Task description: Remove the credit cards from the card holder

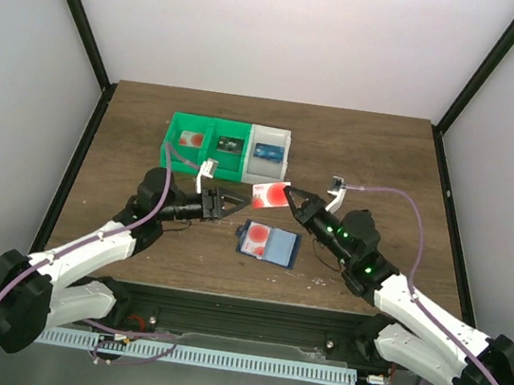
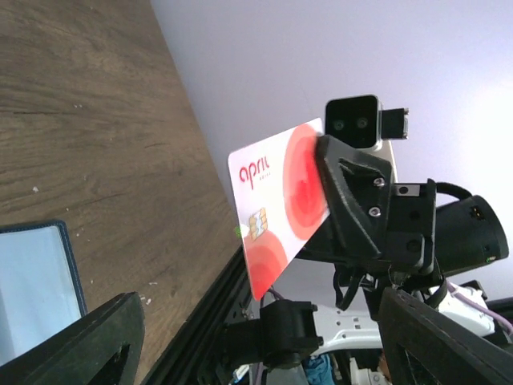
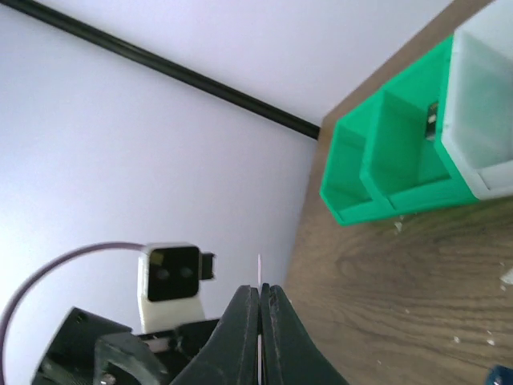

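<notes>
Pinching credit card (image 1: pixel 269 193) by end, right fingers (image 3: pixel 240 337) clamped; left fingers (image 2: pixel 76 349) apart, facing it.

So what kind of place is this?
Probably a robot lab test booth, not a home: a left arm and right arm mounted at the edge of a wood table, with plain white walls in a black frame.

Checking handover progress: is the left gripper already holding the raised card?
No. The right gripper clamps the card, while the left gripper is open and apart from it.
</notes>
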Action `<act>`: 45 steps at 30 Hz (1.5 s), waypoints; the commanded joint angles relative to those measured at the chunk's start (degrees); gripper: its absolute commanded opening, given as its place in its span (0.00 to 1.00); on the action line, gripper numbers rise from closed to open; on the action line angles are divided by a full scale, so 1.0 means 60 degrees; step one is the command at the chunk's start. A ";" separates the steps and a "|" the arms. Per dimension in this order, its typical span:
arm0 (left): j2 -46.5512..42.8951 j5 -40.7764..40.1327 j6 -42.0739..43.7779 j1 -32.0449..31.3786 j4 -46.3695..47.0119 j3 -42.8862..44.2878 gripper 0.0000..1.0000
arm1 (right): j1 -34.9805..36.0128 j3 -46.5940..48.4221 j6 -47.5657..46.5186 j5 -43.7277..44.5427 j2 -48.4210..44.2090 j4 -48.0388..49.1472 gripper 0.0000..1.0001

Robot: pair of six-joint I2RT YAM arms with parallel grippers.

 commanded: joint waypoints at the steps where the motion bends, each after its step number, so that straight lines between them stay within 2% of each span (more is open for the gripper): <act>1: -0.0100 -0.0532 -0.0504 -0.0186 0.0356 0.0180 0.79 | 0.0034 -0.0162 0.0910 0.0740 -0.0140 0.1268 0.00; 5: 0.0087 -0.0740 -0.0827 -0.0449 0.0922 0.0211 0.70 | 0.0034 -0.0221 0.1297 0.0798 -0.0053 0.1517 0.01; 13: 0.0825 -0.0925 -0.1360 -0.0728 0.1919 0.0460 0.45 | 0.0042 -0.0442 0.1910 0.0530 0.0111 0.1812 0.01; 16: 0.1130 -0.0738 -0.1640 -0.0742 0.2459 0.0449 0.29 | 0.0034 -0.0374 0.1858 0.0497 0.0168 0.1679 0.01; 19: 0.1121 -0.0788 -0.1754 -0.0732 0.2767 0.0333 0.05 | 0.0034 -0.0419 0.1846 0.0444 0.0170 0.1667 0.00; 20: 0.1082 -0.0875 -0.1695 -0.0729 0.2743 0.0294 0.00 | 0.0034 -0.0463 0.1881 0.0443 0.0170 0.1669 0.00; 24: 0.0863 -0.1101 -0.1236 -0.0715 0.2524 0.0186 0.00 | 0.0036 -0.0657 0.2173 0.0419 0.0130 0.1537 0.03; 27: 0.0727 -0.0997 -0.0723 -0.0526 0.2068 0.0280 0.00 | 0.0034 -0.0727 0.2130 0.0371 -0.0005 0.1342 0.16; 33: 0.0668 0.0062 -0.0164 0.0294 0.1420 0.0558 0.00 | 0.0031 -0.0551 0.0972 -0.0015 -0.0399 0.0628 0.53; 40: 0.0640 0.0382 0.2299 0.1140 -0.2297 0.1571 0.00 | 0.0035 -0.0361 -0.0661 -0.0847 -0.1051 -0.1254 0.96; 41: 0.0650 0.0436 0.2529 0.1311 -0.2623 0.1665 0.00 | 0.0034 -0.0382 -0.0841 -0.0870 -0.1164 -0.1516 0.99; 45: 0.0819 0.0707 0.3345 0.2243 -0.3928 0.2137 0.00 | 0.0033 -0.0407 -0.1532 -0.0712 -0.1673 -0.2506 1.00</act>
